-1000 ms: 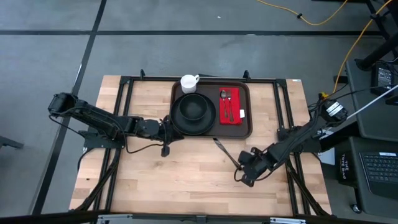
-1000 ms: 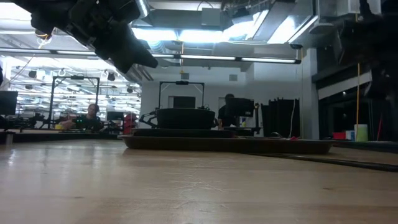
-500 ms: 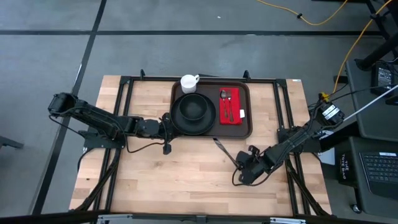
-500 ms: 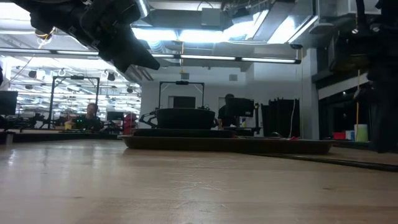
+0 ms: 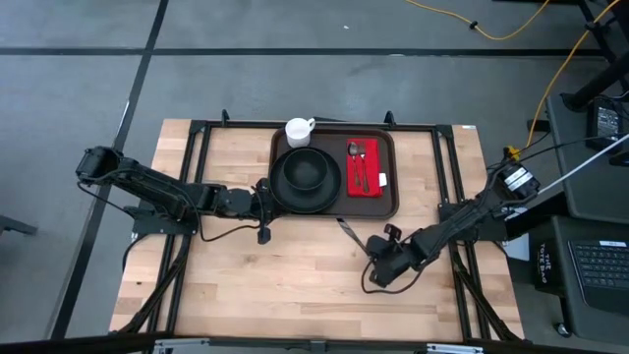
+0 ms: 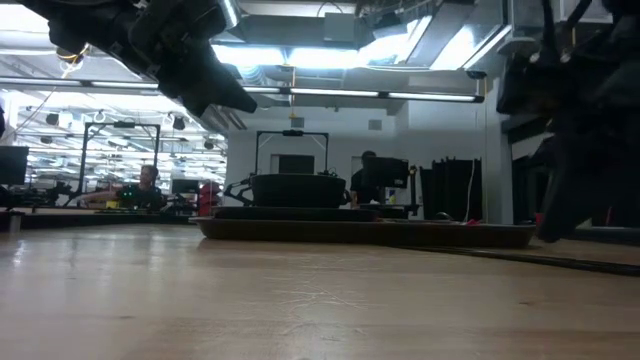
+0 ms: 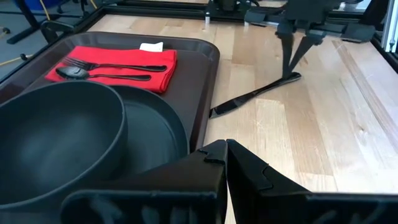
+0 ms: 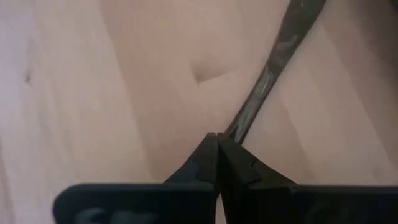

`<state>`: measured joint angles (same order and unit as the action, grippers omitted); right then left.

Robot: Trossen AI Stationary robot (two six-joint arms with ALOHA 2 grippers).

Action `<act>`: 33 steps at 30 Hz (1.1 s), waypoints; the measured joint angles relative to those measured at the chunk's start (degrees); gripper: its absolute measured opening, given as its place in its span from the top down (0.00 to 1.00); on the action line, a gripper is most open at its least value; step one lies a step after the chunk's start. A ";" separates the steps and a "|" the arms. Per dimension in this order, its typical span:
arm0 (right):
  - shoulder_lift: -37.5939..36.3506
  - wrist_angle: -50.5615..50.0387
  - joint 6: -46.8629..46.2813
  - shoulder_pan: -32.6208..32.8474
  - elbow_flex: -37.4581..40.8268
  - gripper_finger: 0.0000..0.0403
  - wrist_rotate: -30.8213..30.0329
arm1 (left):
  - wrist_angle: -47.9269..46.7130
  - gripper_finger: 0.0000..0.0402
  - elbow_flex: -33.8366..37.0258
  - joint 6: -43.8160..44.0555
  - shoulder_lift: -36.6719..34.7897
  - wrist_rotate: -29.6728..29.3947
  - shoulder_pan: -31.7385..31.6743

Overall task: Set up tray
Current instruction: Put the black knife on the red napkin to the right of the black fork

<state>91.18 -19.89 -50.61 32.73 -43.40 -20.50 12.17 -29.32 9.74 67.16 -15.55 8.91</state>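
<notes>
Right gripper (image 5: 373, 264) has shifted left and toward the tray over the last second, now sitting at the near end of the knife (image 5: 354, 239) lying on the table (image 5: 236, 285). In its wrist view its fingers (image 8: 208, 163) are pressed together, tips right at the knife handle (image 8: 273, 59), gripping nothing. Left gripper (image 5: 263, 205) hasn't moved: parked at the tray's left edge beside the plate (image 5: 287, 200), fingers (image 7: 214, 163) closed and empty. Tray (image 5: 387, 202) sits at the table's far middle, holding plate with bowl (image 5: 306, 171), plus red napkin (image 5: 366, 167) with fork and spoon on it. White mug (image 5: 298, 131) stands at the tray's far left corner.
</notes>
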 joint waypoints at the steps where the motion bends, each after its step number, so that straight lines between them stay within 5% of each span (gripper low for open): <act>1: 0.44 -0.11 0.05 -0.32 0.00 0.99 0.02 | -0.17 0.99 0.00 0.02 0.01 0.00 0.00; 18: 2.42 0.12 1.99 -1.53 -0.07 0.99 2.94 | -0.14 0.99 0.00 -3.33 -0.01 0.09 0.00; 33: 2.60 7.35 17.49 -1.49 0.07 0.99 10.73 | -0.12 0.99 0.00 -3.46 -0.01 0.11 0.00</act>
<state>93.78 -12.54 -33.12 31.24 -43.33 -9.76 12.05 -29.32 6.28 67.16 -15.44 8.91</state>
